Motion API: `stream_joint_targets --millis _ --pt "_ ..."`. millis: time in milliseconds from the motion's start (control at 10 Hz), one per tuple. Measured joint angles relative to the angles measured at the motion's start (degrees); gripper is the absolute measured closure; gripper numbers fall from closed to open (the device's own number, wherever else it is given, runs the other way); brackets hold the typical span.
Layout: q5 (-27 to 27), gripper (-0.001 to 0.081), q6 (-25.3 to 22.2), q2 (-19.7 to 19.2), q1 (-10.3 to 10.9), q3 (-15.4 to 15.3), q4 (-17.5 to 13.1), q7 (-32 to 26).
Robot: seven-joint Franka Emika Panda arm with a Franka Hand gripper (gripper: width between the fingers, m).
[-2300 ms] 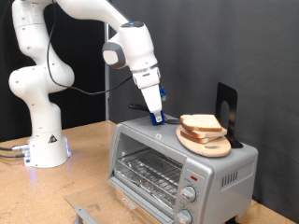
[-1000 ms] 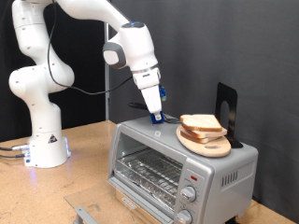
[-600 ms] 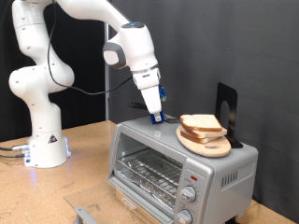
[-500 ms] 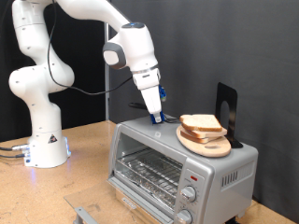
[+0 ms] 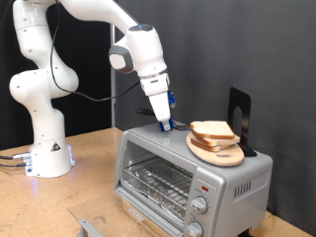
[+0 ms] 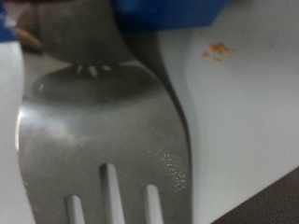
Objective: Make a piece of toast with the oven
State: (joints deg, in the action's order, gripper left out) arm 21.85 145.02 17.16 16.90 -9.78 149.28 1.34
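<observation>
Pale beige toast slice (image 5: 211, 129) lies on round light-wood board (image 5: 219, 153) atop small silver toaster oven (image 5: 188, 174).
White two-finger gripper (image 5: 165, 124) is open around steel fork (image 6: 103, 140), tines at oven top, just beside board.

From my exterior view the gripper (image 5: 165, 124) fingertips were too small to tell open from closed. The oven (image 5: 158, 158) ran off the bottom edge, its lower knob cut. My wrist view was filled by a blurred fork (image 6: 103, 131), tines cut off at the frame edge, hiding part of the fingers and about half the view behind.
</observation>
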Motion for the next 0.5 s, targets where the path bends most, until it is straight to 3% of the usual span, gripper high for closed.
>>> stream_joint_targets --millis 500 --pt "1.4 0.0000 -1.1 0.9 0.9 0.0 0.0 -0.5"
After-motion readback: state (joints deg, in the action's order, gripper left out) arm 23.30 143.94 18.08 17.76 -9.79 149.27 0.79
